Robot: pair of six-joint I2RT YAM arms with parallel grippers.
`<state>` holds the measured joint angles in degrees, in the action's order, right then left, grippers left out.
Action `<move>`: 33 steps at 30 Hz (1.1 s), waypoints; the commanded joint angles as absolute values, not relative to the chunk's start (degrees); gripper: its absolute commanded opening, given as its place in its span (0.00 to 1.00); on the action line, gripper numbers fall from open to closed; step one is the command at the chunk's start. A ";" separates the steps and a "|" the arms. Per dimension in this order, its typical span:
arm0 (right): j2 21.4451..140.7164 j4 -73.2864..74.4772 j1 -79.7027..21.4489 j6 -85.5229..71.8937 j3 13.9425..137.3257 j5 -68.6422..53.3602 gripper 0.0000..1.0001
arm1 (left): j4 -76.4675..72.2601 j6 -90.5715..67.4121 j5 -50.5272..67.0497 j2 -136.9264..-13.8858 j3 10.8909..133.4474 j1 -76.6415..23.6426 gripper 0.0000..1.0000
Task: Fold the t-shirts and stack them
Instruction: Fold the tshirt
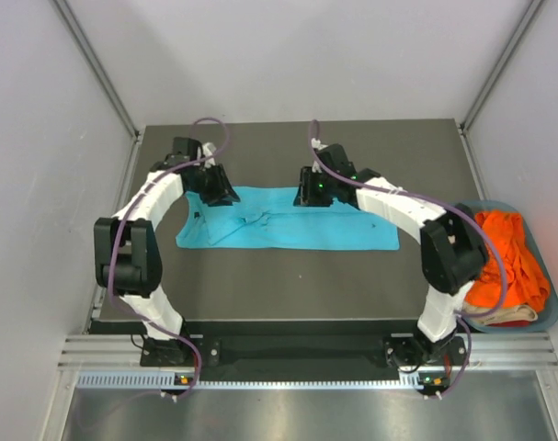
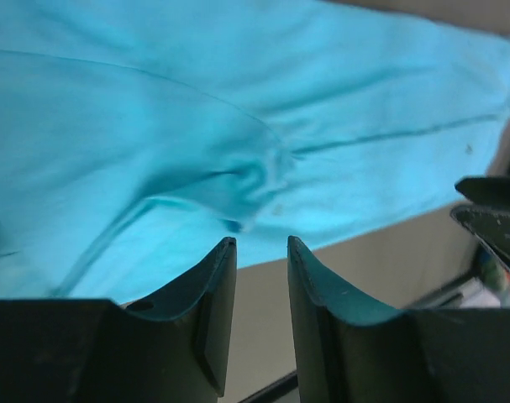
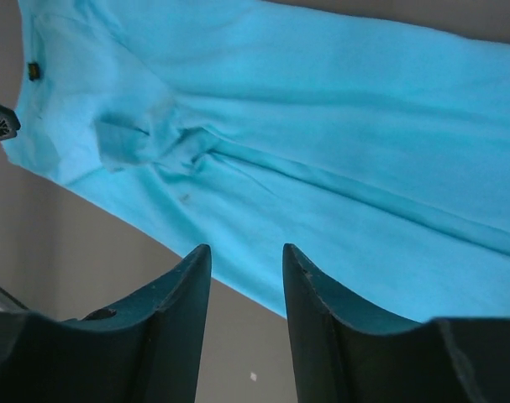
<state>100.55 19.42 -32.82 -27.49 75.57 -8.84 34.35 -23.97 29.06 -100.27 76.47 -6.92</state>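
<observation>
- The left gripper [image 2: 261, 243] is standing spread with nothing between its fingers.
- The turquoise t-shirt [image 1: 288, 225] is lying just beyond its tips. Contact cannot be told.
- The right gripper [image 3: 246, 249] is likewise gaping empty, with the shirt's edge running under the gap.
- From above, both grippers are hiding the shirt's far edge on the bench [image 1: 288, 285].
- Well to the right gripper's right, the right arm is partly covering the basket [image 1: 552, 299] and its orange t-shirt [image 1: 508, 248].

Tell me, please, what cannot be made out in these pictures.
- Top view: the left end effector and right end effector hide parts of the far edge of the turquoise t-shirt.
- Top view: the right arm covers part of the orange t-shirt in the basket.
- Right wrist view: the dark tag is too small to read.
</observation>
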 commanded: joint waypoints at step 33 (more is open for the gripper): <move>126.56 18.55 -44.12 -87.19 96.85 -9.58 0.40 | 16.79 -36.56 8.79 -77.35 50.80 5.71 0.38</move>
<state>125.10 20.91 -44.07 -84.73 93.51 -8.80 19.64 -36.49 8.51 -77.95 52.05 5.23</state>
